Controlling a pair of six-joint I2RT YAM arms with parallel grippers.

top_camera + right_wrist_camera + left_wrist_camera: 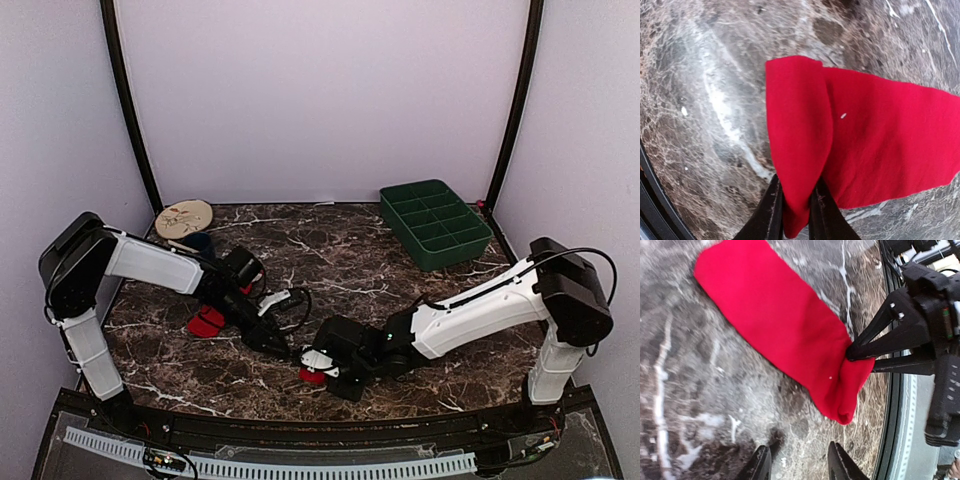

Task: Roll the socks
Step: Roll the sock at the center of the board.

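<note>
A plain red sock (775, 320) lies as a long flat strip on the marble table, with its near end folded over. My right gripper (796, 210) is shut on that folded end (797, 130), and its black fingers (875, 345) show pinching it in the left wrist view. From above only a bit of this sock (313, 375) shows under the right gripper (318, 362). My left gripper (800, 465) is open and empty, just short of the fold, low over the table (275, 340). A second red piece (207, 322) lies by the left arm, partly hidden. No white-and-pink cuff shows.
A green compartment tray (438, 222) stands at the back right. A round wooden disc (183, 218) and a dark blue object (200, 243) sit at the back left. The table's black front rail (895, 440) runs close beside the sock's folded end.
</note>
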